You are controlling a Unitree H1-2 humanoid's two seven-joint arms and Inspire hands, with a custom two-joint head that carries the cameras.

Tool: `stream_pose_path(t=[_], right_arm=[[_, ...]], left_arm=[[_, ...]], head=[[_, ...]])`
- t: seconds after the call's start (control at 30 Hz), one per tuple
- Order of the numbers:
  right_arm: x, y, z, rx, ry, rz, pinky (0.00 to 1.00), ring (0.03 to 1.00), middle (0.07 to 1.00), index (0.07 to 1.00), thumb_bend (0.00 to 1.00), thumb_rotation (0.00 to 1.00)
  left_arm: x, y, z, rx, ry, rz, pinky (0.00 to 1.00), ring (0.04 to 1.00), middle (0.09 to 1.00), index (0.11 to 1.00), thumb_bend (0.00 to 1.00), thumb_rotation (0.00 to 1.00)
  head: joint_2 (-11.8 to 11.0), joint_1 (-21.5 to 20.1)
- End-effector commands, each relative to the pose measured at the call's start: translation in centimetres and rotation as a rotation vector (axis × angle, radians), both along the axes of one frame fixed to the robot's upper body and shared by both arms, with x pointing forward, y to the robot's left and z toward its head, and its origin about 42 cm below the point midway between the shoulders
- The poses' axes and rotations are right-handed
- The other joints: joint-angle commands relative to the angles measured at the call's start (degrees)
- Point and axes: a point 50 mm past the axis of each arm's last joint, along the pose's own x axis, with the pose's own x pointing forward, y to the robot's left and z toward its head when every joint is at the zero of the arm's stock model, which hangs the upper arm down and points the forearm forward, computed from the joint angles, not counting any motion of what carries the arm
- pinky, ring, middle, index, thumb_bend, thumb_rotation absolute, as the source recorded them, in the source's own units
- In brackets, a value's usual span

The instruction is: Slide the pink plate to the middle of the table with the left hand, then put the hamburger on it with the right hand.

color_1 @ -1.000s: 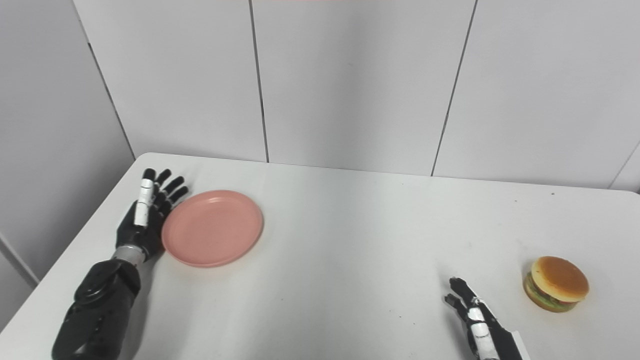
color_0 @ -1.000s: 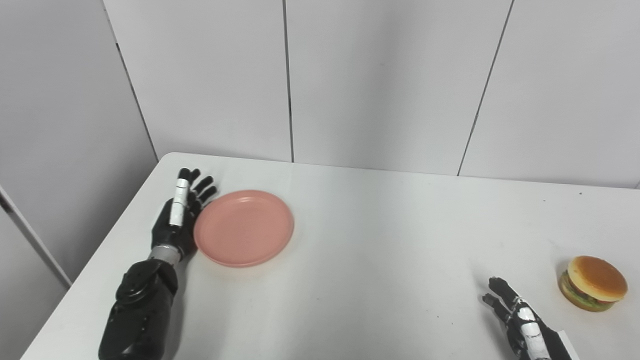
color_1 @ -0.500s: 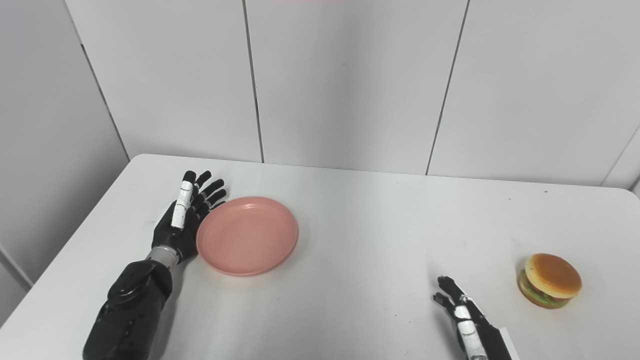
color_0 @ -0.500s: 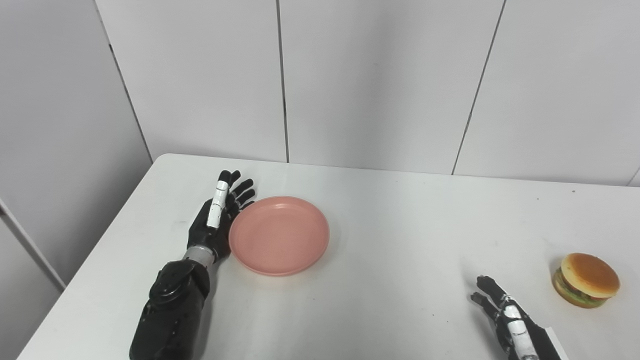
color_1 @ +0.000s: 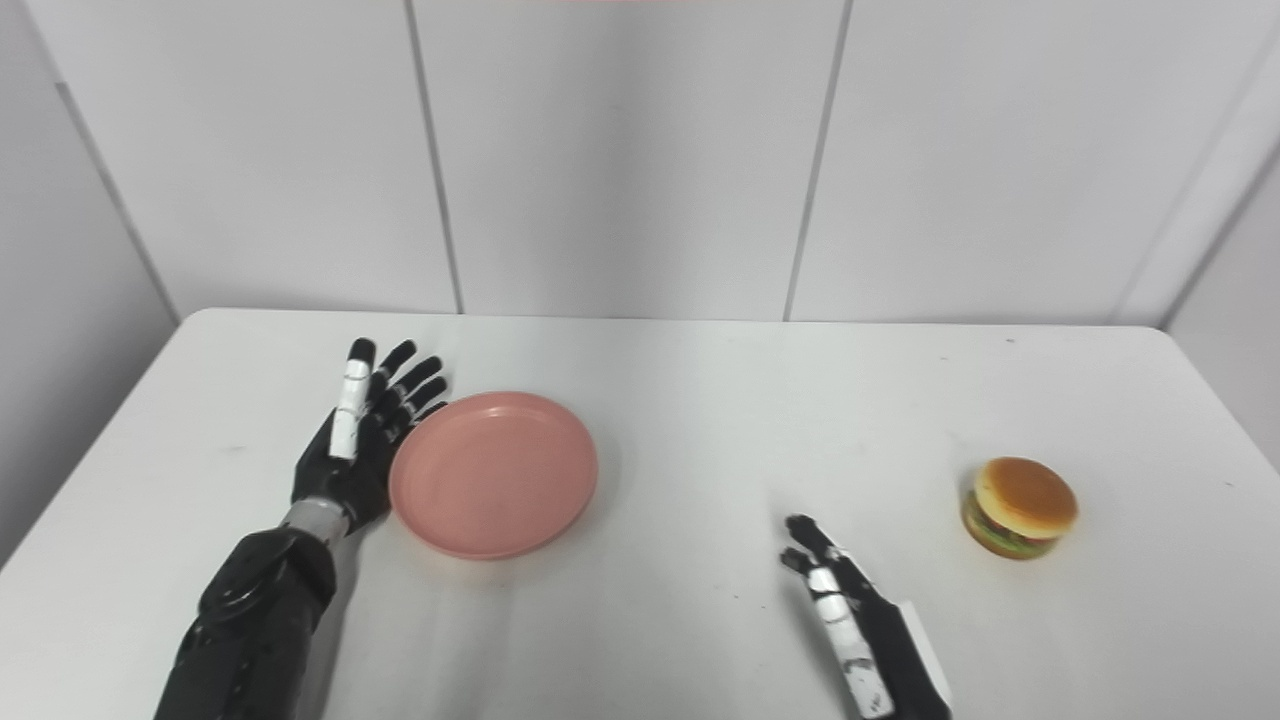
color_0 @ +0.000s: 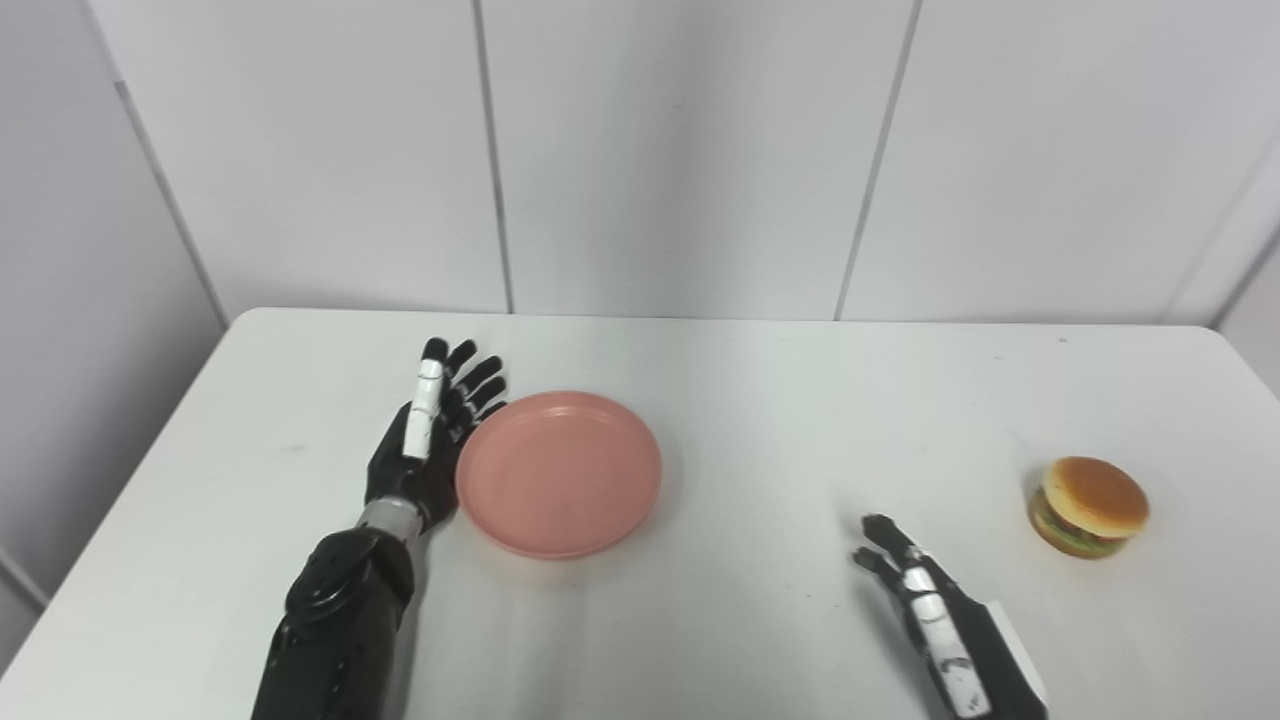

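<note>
Our left hand [color_0: 425, 450], flat with fingers spread, presses the pink plate [color_0: 558, 472] at its nine o'clock to push it; our right hand [color_0: 925, 620] waits open and empty, the hamburger [color_0: 1088, 506] at its two o'clock.

The left robot hand [color_0: 425, 445] stands edge-on, so its palm faces sideways toward the plate, and whether it touches the rim of the pink plate [color_0: 560, 472] just beside it cannot be told. Its arm is cut off by the bottom edge. The right robot hand [color_1: 845, 600] shows only its back and fingers; wrist and arm run out of the picture below. The near edge of the surface [color_1: 680, 420] is cut off too.
</note>
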Motion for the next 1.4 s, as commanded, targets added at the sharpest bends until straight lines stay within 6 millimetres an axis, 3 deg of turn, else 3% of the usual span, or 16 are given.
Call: stream_pose_path(t=[0.0,0.27,0.4,0.67,0.87,1.13,1.3,1.37], right_arm=[[-0.1,1.5,0.0,0.017,0.029,0.041,0.98,0.884,0.925,0.86,0.76,0.93],[0.1,3.4,-0.2,-0.005,0.006,0.062,0.98,0.899,0.937,0.874,0.68,0.95],[0.3,4.5,-0.4,-0.025,0.0,0.059,0.96,0.898,0.93,0.871,0.68,0.94],[0.4,5.7,-1.0,-0.064,-0.016,0.044,0.91,0.872,0.907,0.866,0.68,0.96],[0.5,5.8,-1.1,-0.073,-0.045,0.011,0.9,0.876,0.916,0.886,0.68,0.94],[0.2,5.6,-0.8,-0.214,-0.187,-0.131,0.87,0.864,0.913,0.89,0.65,0.91],[0.0,4.8,1.3,-0.323,-0.297,-0.2,0.88,0.892,0.904,0.868,0.66,0.91],[0.1,4.5,2.2,-0.34,-0.338,-0.214,0.87,0.887,0.906,0.864,0.66,0.87]], left_arm=[[-0.4,-0.8,-0.2,-0.004,0.008,-0.016,0.88,0.908,0.885,0.929,0.87,0.83],[-0.7,-1.8,-0.7,-0.032,0.029,-0.03,0.94,0.913,0.873,0.92,0.87,0.82],[-0.7,-2.2,-0.8,-0.019,0.037,-0.063,0.9,0.917,0.888,0.931,0.85,0.84],[-0.3,-2.4,-0.5,-0.027,0.027,-0.097,0.96,0.941,0.939,0.956,0.83,0.87],[0.1,-2.4,-0.5,-0.05,0.032,-0.103,0.97,0.944,0.927,0.959,0.83,0.87],[0.6,-2.6,-0.4,-0.054,0.027,-0.12,0.99,0.945,0.927,0.965,0.86,0.88],[0.8,-2.6,-0.4,-0.057,0.029,-0.111,0.97,0.936,0.917,0.957,0.84,0.87],[0.9,-2.7,-0.4,-0.063,0.031,-0.111,0.97,0.936,0.915,0.955,0.84,0.86]], head=[[-0.1,-0.6],[-0.3,-6.6],[-0.8,-10.6],[-1.5,-14.9],[-1.6,-15.2],[-2.1,-15.0],[-2.5,-13.9],[-2.5,-13.8]])
